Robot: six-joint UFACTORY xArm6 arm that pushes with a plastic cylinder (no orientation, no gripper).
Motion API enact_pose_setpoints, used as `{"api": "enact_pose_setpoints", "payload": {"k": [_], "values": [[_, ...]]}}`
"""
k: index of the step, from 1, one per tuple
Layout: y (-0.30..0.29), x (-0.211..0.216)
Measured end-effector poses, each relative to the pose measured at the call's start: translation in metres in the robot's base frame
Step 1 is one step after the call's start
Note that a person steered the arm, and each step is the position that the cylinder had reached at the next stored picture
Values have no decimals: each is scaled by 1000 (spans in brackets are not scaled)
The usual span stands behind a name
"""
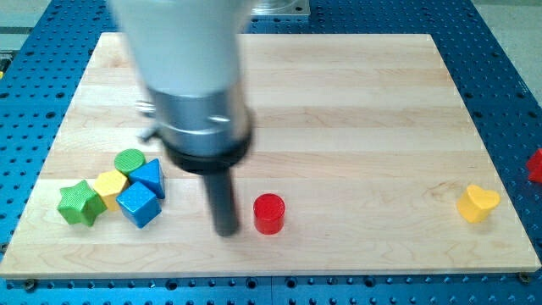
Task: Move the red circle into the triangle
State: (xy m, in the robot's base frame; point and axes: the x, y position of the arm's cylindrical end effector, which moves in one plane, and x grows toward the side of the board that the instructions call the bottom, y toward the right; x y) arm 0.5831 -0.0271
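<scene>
The red circle [269,213] is a short red cylinder on the wooden board [356,102], low in the view and a little left of centre. My tip [226,230] is the lower end of the dark rod, just left of the red circle, with a small gap between them. The blue triangle-like block [150,176] sits in a cluster at the view's left, well left of my tip.
The left cluster also holds a green circle [129,160], a yellow block [110,185], a blue cube [138,205] and a green star [80,202]. A yellow heart [478,203] lies at the lower right. A red block [535,165] sits at the right edge, off the board.
</scene>
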Motion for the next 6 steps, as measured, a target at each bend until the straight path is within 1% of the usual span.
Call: {"api": "enact_pose_setpoints", "payload": {"k": [1, 2, 3, 4, 5, 6], "values": [[6, 27], [61, 10], [26, -14], [-10, -18], [49, -42], [-16, -56]]}}
